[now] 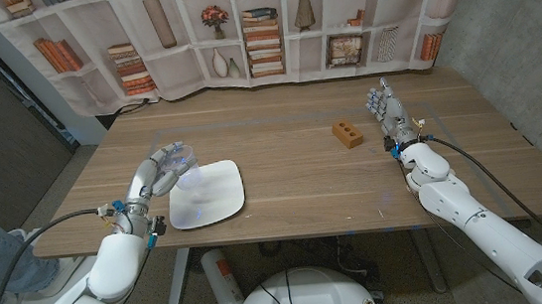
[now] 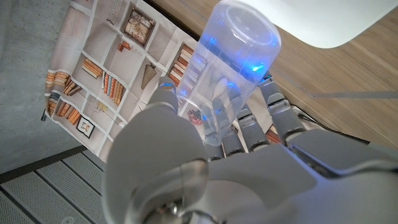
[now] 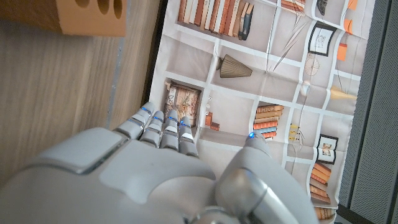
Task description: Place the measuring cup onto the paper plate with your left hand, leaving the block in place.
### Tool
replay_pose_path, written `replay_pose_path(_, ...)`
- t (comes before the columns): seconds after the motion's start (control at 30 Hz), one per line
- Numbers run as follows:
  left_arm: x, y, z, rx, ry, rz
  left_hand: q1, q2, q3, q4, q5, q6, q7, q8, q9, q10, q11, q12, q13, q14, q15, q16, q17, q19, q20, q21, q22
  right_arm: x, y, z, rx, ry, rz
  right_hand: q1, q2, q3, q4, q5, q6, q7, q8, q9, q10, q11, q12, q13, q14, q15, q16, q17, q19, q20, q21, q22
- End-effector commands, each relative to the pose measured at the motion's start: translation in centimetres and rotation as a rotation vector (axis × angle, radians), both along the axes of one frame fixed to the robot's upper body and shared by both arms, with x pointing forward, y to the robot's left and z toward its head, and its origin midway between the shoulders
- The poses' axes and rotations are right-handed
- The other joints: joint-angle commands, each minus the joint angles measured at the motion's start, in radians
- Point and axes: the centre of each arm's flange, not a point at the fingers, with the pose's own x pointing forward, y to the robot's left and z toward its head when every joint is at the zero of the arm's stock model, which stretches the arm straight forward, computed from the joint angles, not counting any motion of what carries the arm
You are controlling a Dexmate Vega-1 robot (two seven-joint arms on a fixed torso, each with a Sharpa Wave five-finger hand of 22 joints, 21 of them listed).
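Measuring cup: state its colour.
Clear, see-through plastic measuring cup, tinged blue by the lights of the left hand; left wrist view.

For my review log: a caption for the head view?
Left hand holds measuring cup at the paper plate's edge.

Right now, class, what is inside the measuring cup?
The clear measuring cup, gripped by the left hand beside the plate, looks empty; fingers show through its wall. Where the hand covers it, I cannot tell.

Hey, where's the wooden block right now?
In the head view the wooden block lies on the table's right half, just left of the right hand and well away from the paper plate.
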Motion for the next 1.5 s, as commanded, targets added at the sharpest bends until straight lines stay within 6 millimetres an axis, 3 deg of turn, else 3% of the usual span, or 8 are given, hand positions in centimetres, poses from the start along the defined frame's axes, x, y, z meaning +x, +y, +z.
replay_pose_path(0.03, 0.7, -0.2, -0.8, 0.005, 0.024, 0.017, -0.006, 0.009, 0.008, 0.000, 0.003, 0.009, 0.002, -0.001, 0.002, 0.009, -0.005, -0.004, 0.003, 0.004, 0.005, -0.002, 0.001, -0.004, -0.001, -0.002, 0.002, 0.3, 0.2, -0.1, 0.002, 0.009, 0.003, 0.000, 0.010, -0.001, 0.000, -0.003, 0.009, 0.003, 0.002, 0.002, 0.006, -0.001, -0.002, 0.004, 0.007, -0.002, 0.001, 0.003, 0.006, -0.001, 0.005, 0.006)
replay_pose_path(0.47, 1.4, -0.6, -1.1, 0.030, 0.047, 0.045, -0.007, 0.008, 0.010, -0.002, 0.004, 0.009, -0.005, -0.003, 0.002, 0.008, -0.008, -0.007, 0.005, 0.000, 0.001, -0.005, 0.001, -0.032, 0.002, -0.014, 0.003, 0.6, 0.3, -0.3, 0.002, 0.018, 0.003, 0.000, 0.011, -0.002, 0.000, -0.004, 0.010, 0.003, 0.002, 0.002, 0.007, -0.001, -0.002, 0.004, 0.007, -0.002, 0.002, 0.003, 0.006, -0.001, 0.005, 0.006)
replay_pose_path(0.8, 1.7, -1.1, -1.1, 0.061, 0.045, 0.069, -0.010, 0.009, 0.013, -0.003, 0.005, 0.012, -0.008, -0.004, 0.001, 0.008, -0.012, -0.010, 0.006, -0.006, -0.002, -0.009, 0.001, -0.094, 0.022, -0.040, 0.003, 0.6, 0.3, -0.5, 0.006, 0.019, 0.003, 0.000, 0.011, -0.002, -0.001, -0.004, 0.010, 0.002, 0.002, 0.002, 0.009, -0.002, -0.002, 0.004, 0.009, -0.002, 0.002, 0.003, 0.007, -0.001, 0.005, 0.006)
replay_pose_path(1.5, 2.4, -3.2, -2.6, 0.076, -0.036, 0.119, -0.010, 0.009, 0.018, -0.006, 0.007, 0.020, -0.016, -0.004, 0.001, 0.012, -0.017, -0.011, 0.008, -0.016, -0.006, -0.014, 0.000, -0.118, 0.019, -0.052, 0.003, 0.3, 0.4, -0.7, 0.008, 0.003, 0.008, 0.001, 0.012, -0.003, -0.001, -0.005, 0.010, 0.001, 0.002, 0.002, 0.009, -0.001, -0.003, 0.004, 0.009, -0.002, 0.001, 0.003, 0.007, 0.001, 0.005, 0.006)
